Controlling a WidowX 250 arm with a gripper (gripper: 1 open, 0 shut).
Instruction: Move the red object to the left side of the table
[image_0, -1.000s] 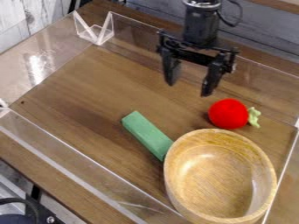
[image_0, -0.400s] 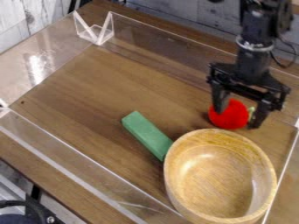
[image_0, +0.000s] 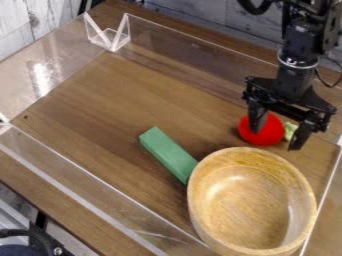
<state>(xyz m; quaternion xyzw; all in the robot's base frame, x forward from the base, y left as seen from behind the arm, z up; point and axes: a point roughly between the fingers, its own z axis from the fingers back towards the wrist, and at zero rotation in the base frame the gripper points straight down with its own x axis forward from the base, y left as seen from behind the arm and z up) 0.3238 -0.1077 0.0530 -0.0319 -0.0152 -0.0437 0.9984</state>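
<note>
Tabletop (image_0: 100, 100): brown wood grain, low clear plastic walls along its edges. I see the round wooden bowl (image_0: 251, 205) at the near right corner. My gripper (image_0: 279, 120), black, is down at the right part of the tabletop, fingers spread wide, one on either side of the red fruit; contact I cannot tell. Green block (image_0: 167, 155): lying flat, just left of the bowl, near the tabletop's middle. Red fruit (image_0: 261, 130): on the tabletop's right part, just beyond the bowl, green leafy tip toward the right edge.
</note>
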